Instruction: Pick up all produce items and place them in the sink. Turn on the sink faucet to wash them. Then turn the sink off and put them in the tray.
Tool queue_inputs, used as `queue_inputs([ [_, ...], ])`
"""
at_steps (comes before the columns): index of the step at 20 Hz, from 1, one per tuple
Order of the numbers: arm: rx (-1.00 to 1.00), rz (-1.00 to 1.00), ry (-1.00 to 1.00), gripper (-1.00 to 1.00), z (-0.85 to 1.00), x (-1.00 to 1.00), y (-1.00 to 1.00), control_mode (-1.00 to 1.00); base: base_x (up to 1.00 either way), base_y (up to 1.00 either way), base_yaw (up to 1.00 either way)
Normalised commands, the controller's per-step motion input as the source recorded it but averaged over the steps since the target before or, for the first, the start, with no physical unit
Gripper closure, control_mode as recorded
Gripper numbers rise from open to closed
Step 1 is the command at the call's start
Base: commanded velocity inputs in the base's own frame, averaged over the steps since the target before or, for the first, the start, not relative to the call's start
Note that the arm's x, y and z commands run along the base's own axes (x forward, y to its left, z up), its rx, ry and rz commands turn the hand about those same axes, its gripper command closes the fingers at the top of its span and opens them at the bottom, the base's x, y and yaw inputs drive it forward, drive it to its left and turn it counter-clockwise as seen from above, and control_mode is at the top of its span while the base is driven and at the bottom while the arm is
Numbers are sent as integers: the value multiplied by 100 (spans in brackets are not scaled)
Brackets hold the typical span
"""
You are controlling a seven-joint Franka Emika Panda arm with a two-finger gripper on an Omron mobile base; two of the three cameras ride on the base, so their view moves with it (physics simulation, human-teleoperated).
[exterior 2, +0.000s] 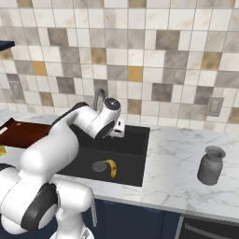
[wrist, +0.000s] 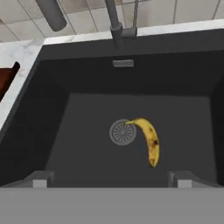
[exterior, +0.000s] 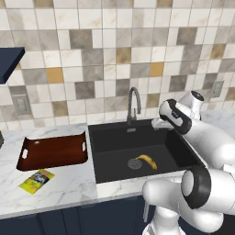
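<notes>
The banana [wrist: 148, 142] lay on the floor of the sink [wrist: 52, 131], one end at the round drain [wrist: 122, 132]. The gripper [wrist: 109, 179] hung above the basin with jaws spread wide and empty. The fruit sat between the fingertips' lines, nearer the one [wrist: 181, 178] at right in the hand view, well clear of both.

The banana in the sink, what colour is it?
Yellow with small brown spots, clearest in the hand view: banana.
</notes>
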Motion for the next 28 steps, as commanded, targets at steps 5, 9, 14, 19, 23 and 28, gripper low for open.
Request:
queue_inputs([
  [5, -4, 0, 2, -100, -35, -1, 2, -100, 0, 0, 0],
  [9, -5, 0, 0, -100, -35, -1, 0, -100, 0, 0, 0],
  [14, -8, 0, 0, -100, -19, 0, 1, -100, 0, 0, 0],
  [19, -7, -2, 0, -100, -13, 0, 7, -100, 0, 0, 0],
  [23, -5, -1, 7, -100, -14, 5, 7, -100, 0, 0, 0],
  [28, -4, 0, 6, -100, -17, 8, 1, -100, 0, 0, 0],
])
